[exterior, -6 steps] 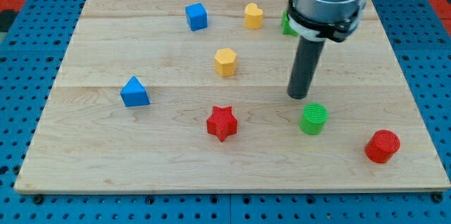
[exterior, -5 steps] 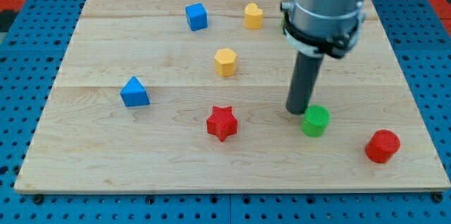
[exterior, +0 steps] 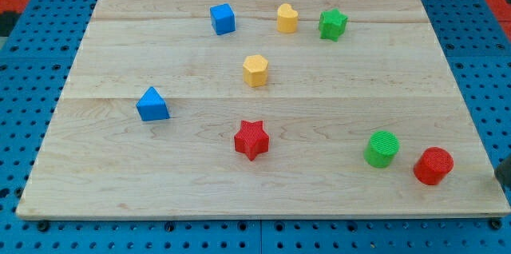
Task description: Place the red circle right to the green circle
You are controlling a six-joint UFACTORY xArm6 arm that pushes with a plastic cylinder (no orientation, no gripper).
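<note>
Counter [exterior: 160, 182] carried eight blocks, no containers; red circle [exterior: 433, 165] lay at lower right, just beside and right of green circle [exterior: 382, 148], apart; only a dark sliver at the frame's right edge; my tip not shown, its state untellable.

wooden board [exterior: 447, 70] — eight blocks on it, green circle [exterior: 382, 148] just beside red circle [exterior: 433, 165].
</note>
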